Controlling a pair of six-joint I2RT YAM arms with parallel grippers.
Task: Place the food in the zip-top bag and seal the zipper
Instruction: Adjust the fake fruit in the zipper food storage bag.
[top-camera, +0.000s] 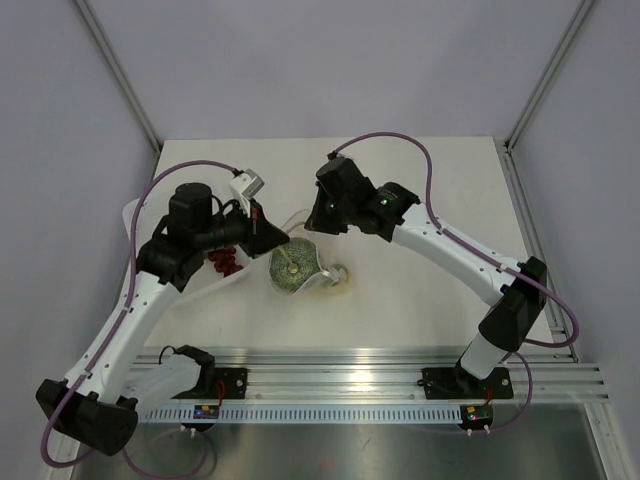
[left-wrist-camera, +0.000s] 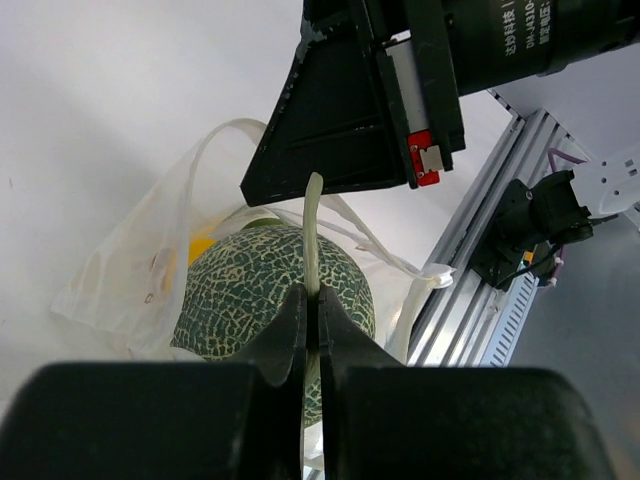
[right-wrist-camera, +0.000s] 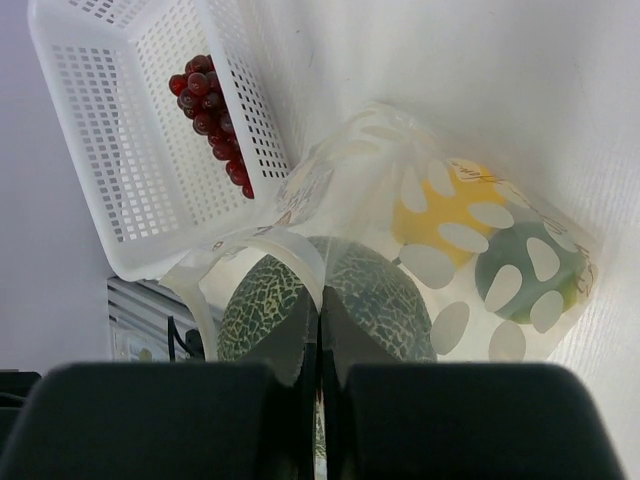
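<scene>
Both of your grippers are clamped, but only the right one is pinching the zip-top bag (top-camera: 296, 270) at its mouth. The left gripper (left-wrist-camera: 312, 310) has its jaws pressed together on the melon's pale stem, and the right gripper (right-wrist-camera: 320, 335) is closed on a fold of the bag's rim. From above, the bag sits mid-table, with the white basket (right-wrist-camera: 120, 150) of red grapes (right-wrist-camera: 210, 100) at its 9 o'clock.

In the right wrist view, the yellow ball (right-wrist-camera: 440, 205) lies deep in the pouch at 1 o'clock from the netted melon (right-wrist-camera: 385, 295). The grey-green fruit (right-wrist-camera: 525, 270) lies at 3 o'clock from it. The melon bulges right under both pinch points, and you cannot tell whether it sits fully below the seal line.

That bulge is your likeliest trouble:
- **Seal:** If the melon rides too high, the two halves of the strip will not meet and the seal will gap over it.
- **Grip:** Pull the rim outward too hard and the thin film may slip from a jaw or stretch.
- **Spill:** Lift unevenly and the floppy pouch could tip, letting fruit roll toward the opening.
- **Collision:** The two grippers are close together, so sliding one along the strip risks knocking the other.
</scene>
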